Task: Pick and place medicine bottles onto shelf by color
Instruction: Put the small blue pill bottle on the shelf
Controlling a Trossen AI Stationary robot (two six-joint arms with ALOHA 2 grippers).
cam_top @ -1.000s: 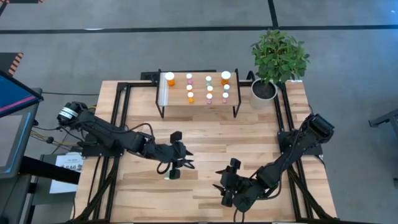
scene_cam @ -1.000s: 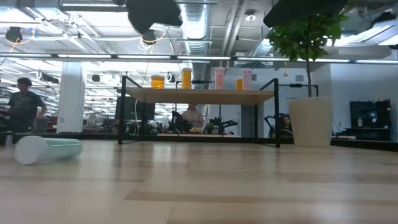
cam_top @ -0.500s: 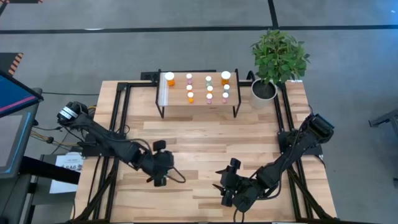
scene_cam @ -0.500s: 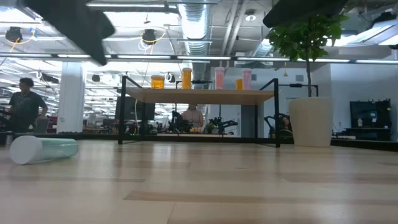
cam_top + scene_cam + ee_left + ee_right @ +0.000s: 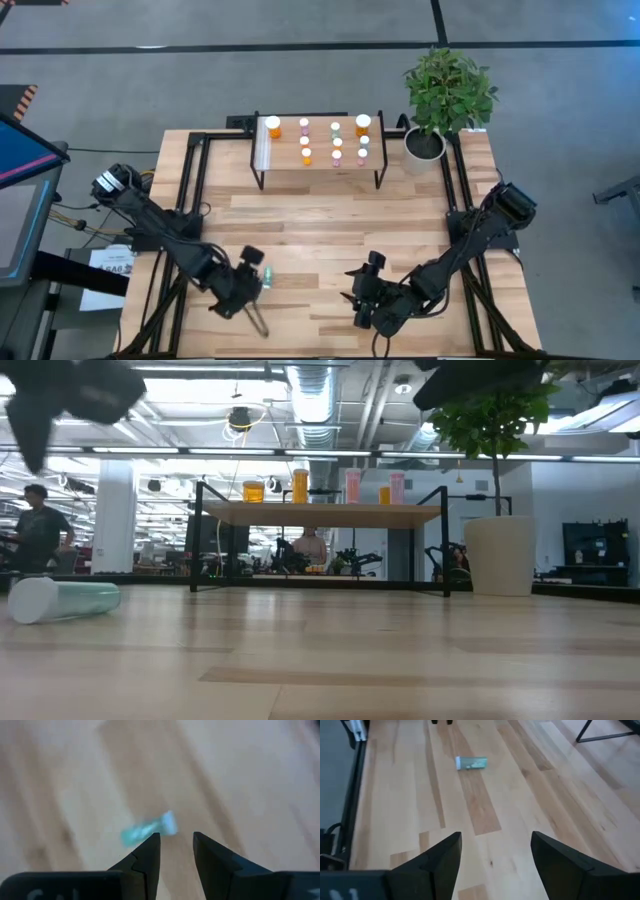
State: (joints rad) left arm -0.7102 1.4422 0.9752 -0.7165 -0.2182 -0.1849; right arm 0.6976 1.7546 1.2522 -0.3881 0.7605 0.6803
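While a green bottle (image 5: 267, 276) lies loose on the table (image 5: 330, 215), left gripper (image 5: 175, 845) hovers above it, narrowly open; right gripper (image 5: 495, 855) waits wide, empty.

Potted plant (image 5: 447, 92) at table's (image 5: 420, 215) far right corner; person (image 5: 38, 525) in bkgd.

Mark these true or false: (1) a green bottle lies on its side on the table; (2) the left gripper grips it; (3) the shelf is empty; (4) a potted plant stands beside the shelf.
1. True: the green bottle lies on its side on the table.
2. False: the left gripper is open and holds nothing.
3. False: the shelf carries several bottles.
4. True: the potted plant stands next to it.
The right gripper is also open.
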